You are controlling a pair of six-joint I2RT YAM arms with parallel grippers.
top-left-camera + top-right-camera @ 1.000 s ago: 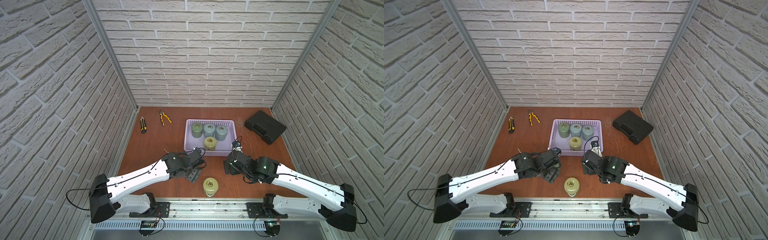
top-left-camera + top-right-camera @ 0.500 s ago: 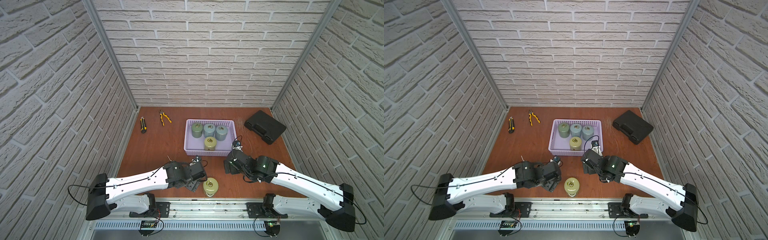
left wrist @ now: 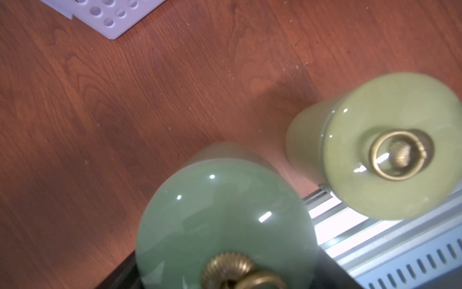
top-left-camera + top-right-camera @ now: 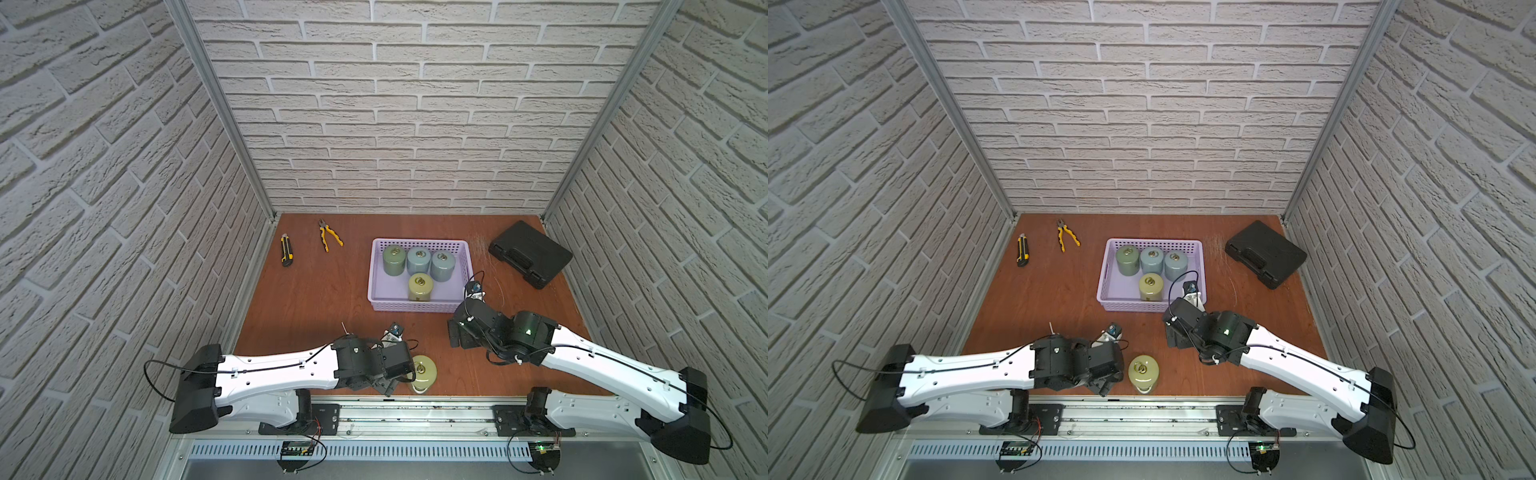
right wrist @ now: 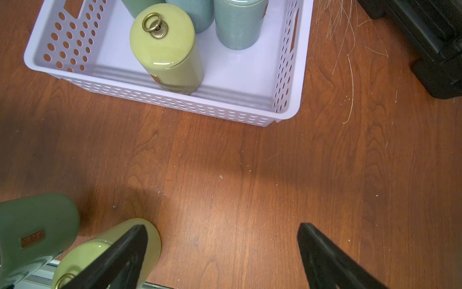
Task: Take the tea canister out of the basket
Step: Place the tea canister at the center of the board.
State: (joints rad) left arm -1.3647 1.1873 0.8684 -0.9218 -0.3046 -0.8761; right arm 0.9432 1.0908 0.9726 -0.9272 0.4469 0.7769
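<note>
Three brick walls (image 4: 415, 124), wooden table (image 4: 316, 299); left fingers (image 4: 388, 387) around green canister (image 3: 222, 220), right fingers (image 5: 325, 255) apart.

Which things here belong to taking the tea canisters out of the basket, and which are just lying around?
Job: basket; inside it, dark green canister, blue canisters, olive canister; jade canister in left tool; second olive canister on table.
Lying about: knife, pliers, black case.
</note>
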